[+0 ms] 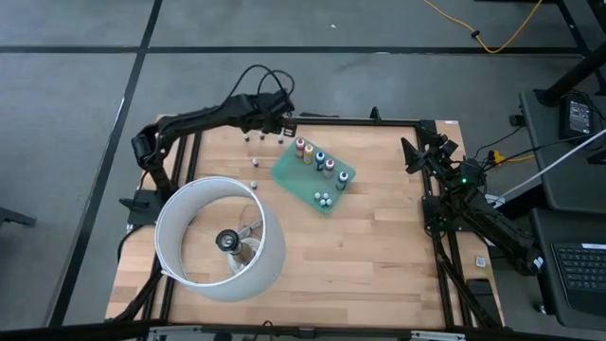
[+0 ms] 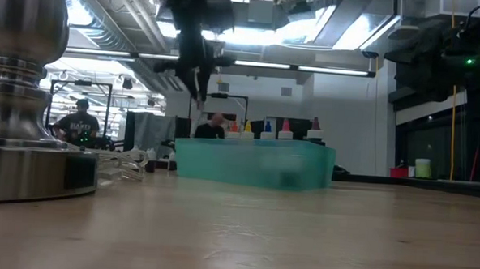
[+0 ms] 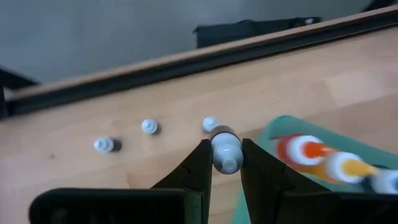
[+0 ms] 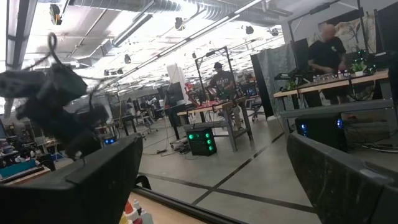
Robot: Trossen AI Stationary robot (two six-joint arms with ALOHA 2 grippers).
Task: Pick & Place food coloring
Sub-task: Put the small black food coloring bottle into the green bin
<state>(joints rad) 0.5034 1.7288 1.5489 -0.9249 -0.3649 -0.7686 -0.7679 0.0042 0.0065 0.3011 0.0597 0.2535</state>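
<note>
- Left gripper (image 3: 226, 163): clamped narrow on one pale grey-white food coloring bottle (image 3: 226, 151), held between the two dark fingers (image 3: 196, 171) above the wooden table (image 1: 379, 237), near the far rail (image 3: 186, 59).
- Just ahead of the held bottle, toward the rail: three small pale bottles (image 3: 149, 126) standing on bare wood in a loose row; nearest one almost touching the held bottle in the left wrist view, contact not determinable.
- Beside the gripper, on the side away from that row: green tray (image 1: 312, 175) carrying a diagonal line of coloured bottles (image 1: 317, 158), about five, with orange and yellow tips closest to the fingers.
- At the tray's near corner, farther from the gripper: cluster of four pale bottles (image 1: 324, 199).
- Between gripper and lamp: two more pale bottles (image 1: 255, 164) on open wood.
- Large white ring lamp (image 1: 222, 237) with metal base on the arm's near side, well apart from the fingers; cable loops under it.
- Open room: bare table on the tray's right and toward the front edge; black frame rails bounding all sides.
- Right gripper (image 4: 211, 180): jaws spread wide, holding nothing, parked off the table's right edge, well apart from every bottle.
- Background beyond the table: people (image 4: 328, 53) at benches.
</note>
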